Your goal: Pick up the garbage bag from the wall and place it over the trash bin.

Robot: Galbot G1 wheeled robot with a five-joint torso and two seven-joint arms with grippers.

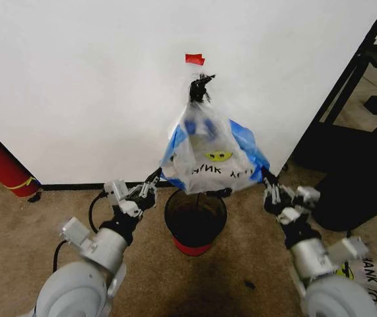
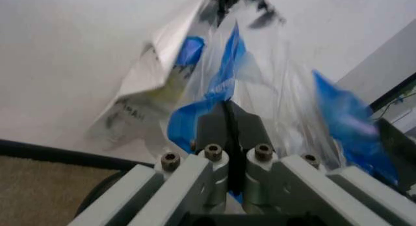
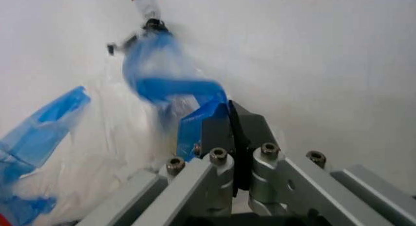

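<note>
One garbage bag [image 1: 209, 155] hangs by its top from the hook [image 1: 201, 84] on the white wall [image 1: 76, 86], just under the strip of red tape [image 1: 195, 59], its bottom edge directly above the one black mesh trash bin [image 1: 195, 221], whose inside looks dark and bare. The left gripper [image 1: 154, 181] is clamped on the bag's lower left blue edge and the right gripper [image 1: 268, 179] on its lower right blue edge, both jaws pressed together on plastic. Left of the bin, a red cylinder [image 1: 0, 165] leans at the wall.

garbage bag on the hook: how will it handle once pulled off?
Likely floppy: the garbage bag hangs crumpled and sagging from the hook. Probably very light, being thin see-through film. The left pincer and right pincer pinch its blue edges, which could slip or tear.
</note>
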